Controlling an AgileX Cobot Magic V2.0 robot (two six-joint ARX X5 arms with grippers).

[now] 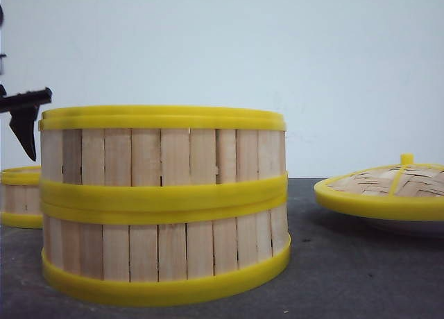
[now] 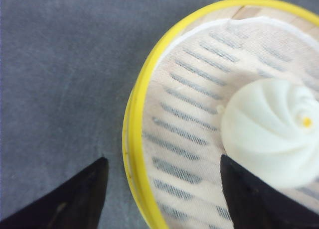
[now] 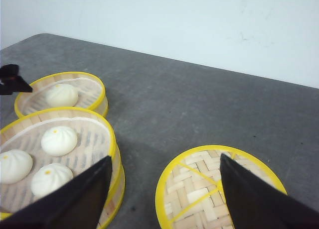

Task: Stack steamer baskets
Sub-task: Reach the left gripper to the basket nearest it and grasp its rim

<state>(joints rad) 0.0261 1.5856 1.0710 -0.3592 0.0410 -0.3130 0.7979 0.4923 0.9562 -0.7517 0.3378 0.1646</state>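
Flanking the two-basket stack (image 1: 163,204): lone basket (image 1: 21,196), woven lid (image 1: 388,188).

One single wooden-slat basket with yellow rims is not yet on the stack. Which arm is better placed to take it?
Left. The open left gripper straddles the rim of the single basket, while the right gripper hangs open above the woven lid.
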